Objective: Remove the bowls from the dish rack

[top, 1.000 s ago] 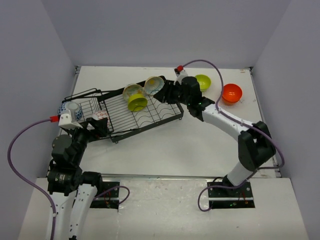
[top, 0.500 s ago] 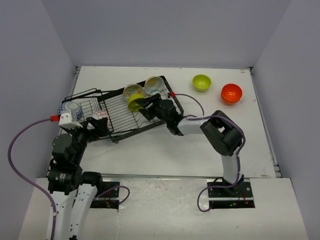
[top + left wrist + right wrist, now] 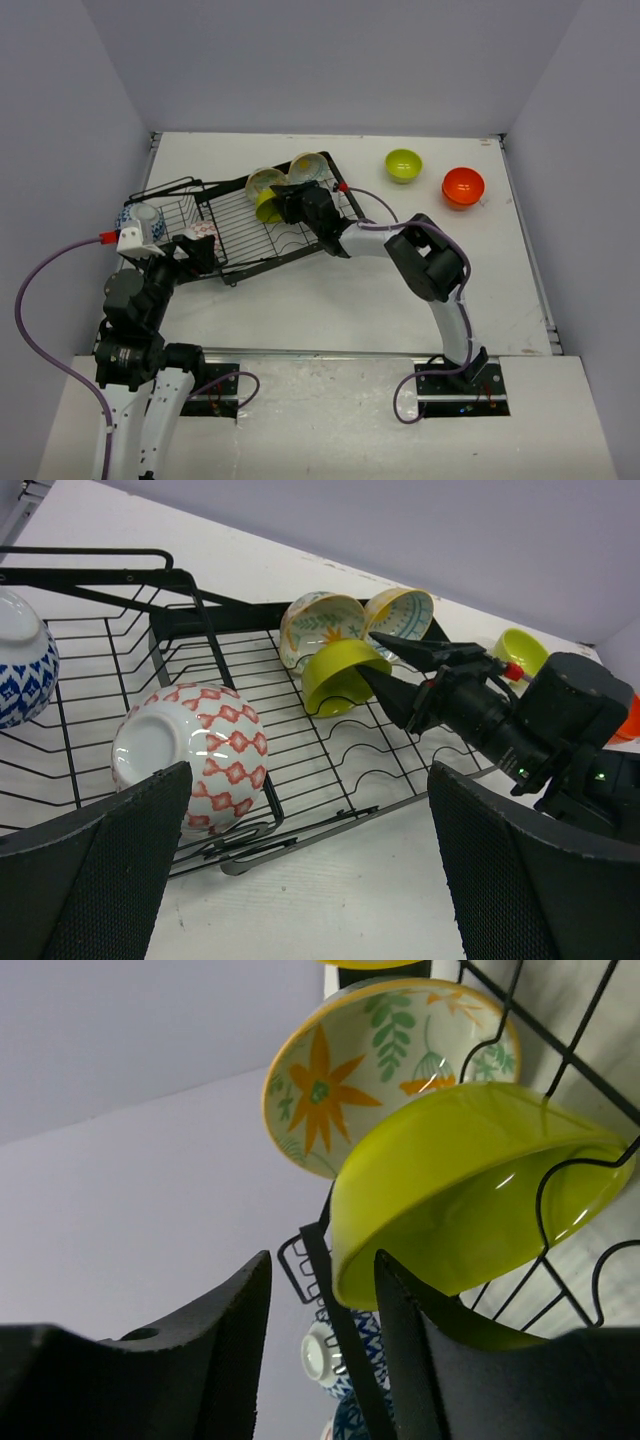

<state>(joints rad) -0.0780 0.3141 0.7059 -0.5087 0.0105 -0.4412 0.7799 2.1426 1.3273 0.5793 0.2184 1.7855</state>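
The black wire dish rack (image 3: 240, 240) holds a tilted lime green bowl (image 3: 268, 207), two cream bowls (image 3: 262, 181) behind it, a red-and-white bowl (image 3: 201, 231) and a blue-and-white bowl (image 3: 139, 217). My right gripper (image 3: 284, 198) is open at the lime green bowl (image 3: 470, 1190); one finger reaches inside the bowl's rim and the other stays clear outside it, with a rack wire (image 3: 340, 1330) between them. My left gripper (image 3: 310, 860) stands wide open over the table at the rack's near edge. The red-and-white bowl (image 3: 190, 755) sits just beside its left finger.
A second lime green bowl (image 3: 404, 164) and an orange-red bowl (image 3: 463, 186) stand on the table at the back right. Grey walls close in the table on three sides. The right arm stretches across the table's middle towards the rack.
My right arm has swung left and down over the rack, and its gripper now straddles the lime green bowl's rim. The left arm has not moved.
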